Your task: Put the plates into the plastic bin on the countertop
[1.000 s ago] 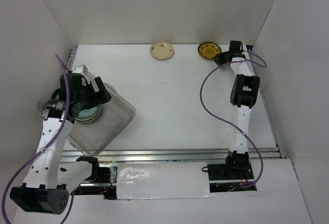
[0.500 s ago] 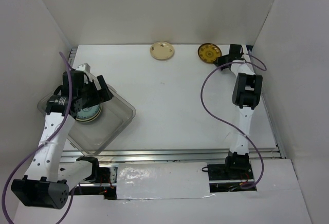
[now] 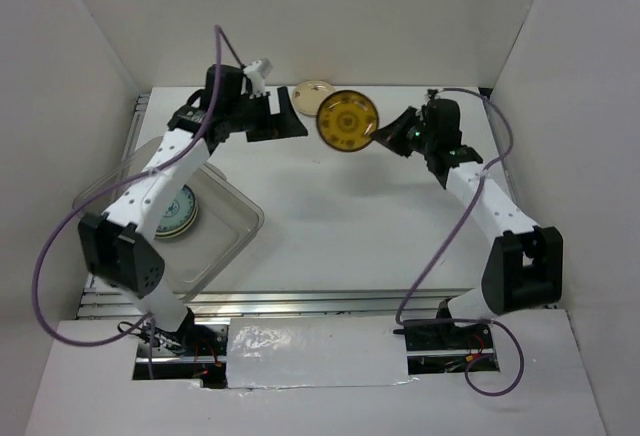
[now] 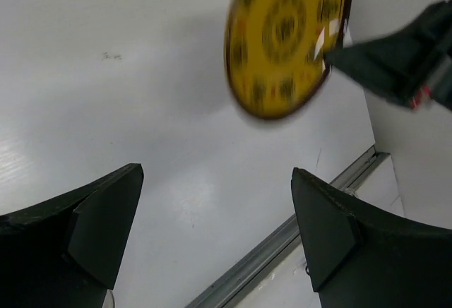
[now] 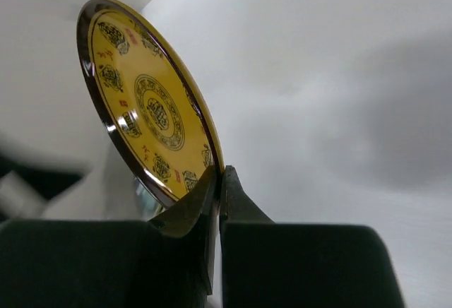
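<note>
My right gripper [image 3: 385, 138] is shut on the rim of the mustard-brown patterned plate [image 3: 347, 121] and holds it tilted in the air over the far middle of the countertop [image 3: 370, 216]; the plate also shows in the right wrist view [image 5: 145, 121] and the left wrist view [image 4: 282, 39]. My left gripper [image 3: 290, 116] is open and empty, just left of that plate, its fingers [image 4: 332, 234] wide apart. A cream plate [image 3: 312, 94] lies at the far edge behind it. The clear plastic bin [image 3: 225, 231] at the left holds a stack of plates [image 3: 175, 214] with a teal-blue patterned one on top.
White walls close in the back and both sides. A metal rail [image 3: 300, 301] runs along the near edge. The left arm [image 3: 150, 191] reaches over the bin's far corner. Purple cables loop off both arms.
My right gripper took the mustard-brown plate from the far right edge and lifted it left toward the middle. My left gripper left the bin and swung to the far middle, open.
</note>
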Available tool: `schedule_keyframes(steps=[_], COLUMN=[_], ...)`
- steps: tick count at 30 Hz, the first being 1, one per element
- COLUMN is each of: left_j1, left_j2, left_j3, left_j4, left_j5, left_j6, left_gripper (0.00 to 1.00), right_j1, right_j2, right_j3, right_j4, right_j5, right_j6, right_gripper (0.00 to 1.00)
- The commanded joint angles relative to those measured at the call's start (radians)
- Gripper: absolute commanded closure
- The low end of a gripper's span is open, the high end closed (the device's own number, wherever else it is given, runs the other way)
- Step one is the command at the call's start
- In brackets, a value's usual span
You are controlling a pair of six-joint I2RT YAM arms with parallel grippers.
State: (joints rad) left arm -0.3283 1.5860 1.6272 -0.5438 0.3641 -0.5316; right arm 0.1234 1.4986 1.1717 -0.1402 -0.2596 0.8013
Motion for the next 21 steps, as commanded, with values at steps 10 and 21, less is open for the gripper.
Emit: schedule_keyframes(steps=[10,21], left_j1=[-0.028,0.197], left_j2=[0.1,-0.249], left_j3=[0.063,-0.203], left_j4=[0.007,-0.121], left_j5=[0.029,-0.302], left_j6=[-0.042,-0.203], left_gripper=[0.66,1.0], right_j1=[0.176,0.084], right_j2=[-0.225,-0.317], right_j3=[-0.165,-0.377], right_j4=[0.185,0.237], right_j5=[-0.435,-0.354], right_j6=[0.052,0.11], right_gripper=[1.0,0.04])
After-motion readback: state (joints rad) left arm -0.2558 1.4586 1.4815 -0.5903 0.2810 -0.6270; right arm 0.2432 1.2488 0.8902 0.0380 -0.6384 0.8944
